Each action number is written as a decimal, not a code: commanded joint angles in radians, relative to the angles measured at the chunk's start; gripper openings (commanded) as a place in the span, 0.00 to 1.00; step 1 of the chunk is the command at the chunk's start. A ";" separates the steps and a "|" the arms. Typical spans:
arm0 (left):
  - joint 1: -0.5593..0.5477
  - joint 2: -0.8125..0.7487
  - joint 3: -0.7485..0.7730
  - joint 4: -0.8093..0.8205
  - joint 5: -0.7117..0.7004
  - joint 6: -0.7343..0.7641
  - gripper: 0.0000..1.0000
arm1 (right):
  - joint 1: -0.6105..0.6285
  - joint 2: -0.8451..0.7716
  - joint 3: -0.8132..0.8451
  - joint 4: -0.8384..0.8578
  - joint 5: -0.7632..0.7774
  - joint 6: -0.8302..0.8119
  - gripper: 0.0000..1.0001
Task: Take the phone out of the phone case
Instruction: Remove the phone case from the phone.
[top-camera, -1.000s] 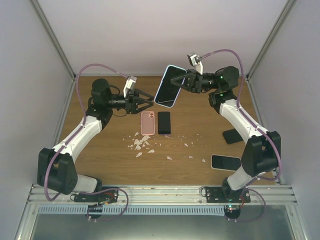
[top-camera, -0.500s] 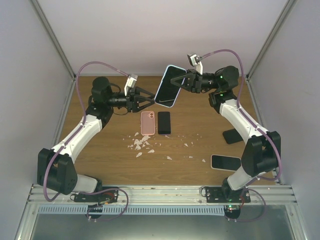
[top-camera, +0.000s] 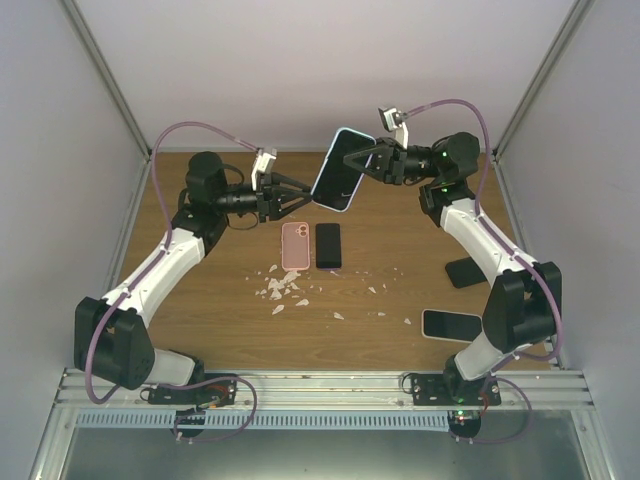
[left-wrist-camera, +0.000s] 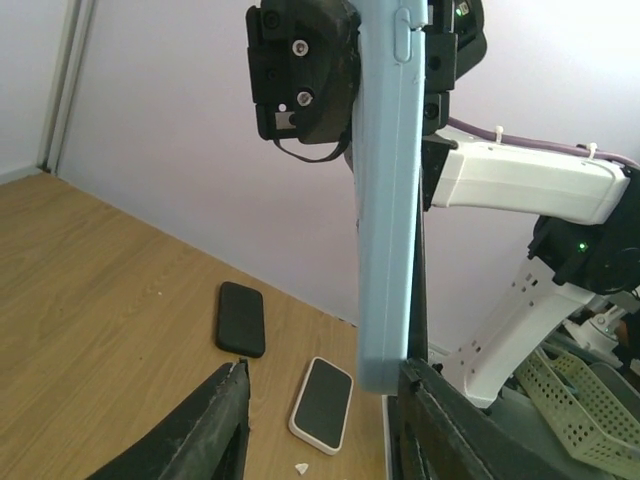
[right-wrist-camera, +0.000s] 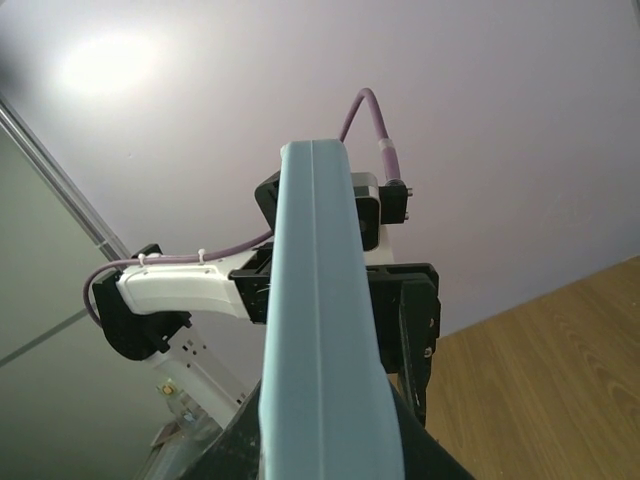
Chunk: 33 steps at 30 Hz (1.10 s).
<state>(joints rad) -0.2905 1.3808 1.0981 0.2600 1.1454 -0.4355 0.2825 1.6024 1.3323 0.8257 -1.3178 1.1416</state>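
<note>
Lilac walls enclose a brown wooden table (top-camera: 400, 240) where the right gripper (top-camera: 366, 160) is clamped on a light-blue rectangular phone case (left-wrist-camera: 385, 200), holding it in the air up and beyond a pink rounded case (top-camera: 295, 246) that lies flat on the wood. A black-screened phone (top-camera: 338, 172) sits inside the blue case, its glass tilted toward the overhead camera. The left gripper (top-camera: 306, 195) reaches in from the left arm's side of the pink case, its jaws parted around the blue case's lower end. In the left wrist view one black finger (left-wrist-camera: 225, 420) stands clear of the blue edge while the other sits right at the case's bottom corner; contact there cannot be told. A black rectangular slab (top-camera: 328, 245) lies just beside the pink case on the right arm's side. White scraps (top-camera: 283, 286) are scattered just nearer the arm bases than the pink case. A white-rimmed dark phone (top-camera: 452, 324) and a black rectangular item (top-camera: 462, 271) lie well apart from the pink case, close to the right arm.
</note>
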 joint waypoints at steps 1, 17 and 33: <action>0.000 0.024 0.016 -0.055 -0.107 0.049 0.39 | 0.005 -0.021 0.005 0.101 0.012 0.063 0.00; 0.007 0.056 0.025 -0.145 -0.258 0.106 0.25 | 0.033 -0.026 -0.021 0.193 0.013 0.137 0.00; -0.017 0.061 0.041 -0.027 -0.112 0.022 0.23 | 0.104 0.001 -0.048 0.159 0.020 0.099 0.01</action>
<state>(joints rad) -0.2928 1.3964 1.1351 0.1699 1.0847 -0.3737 0.2928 1.6192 1.2900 0.9157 -1.2514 1.2011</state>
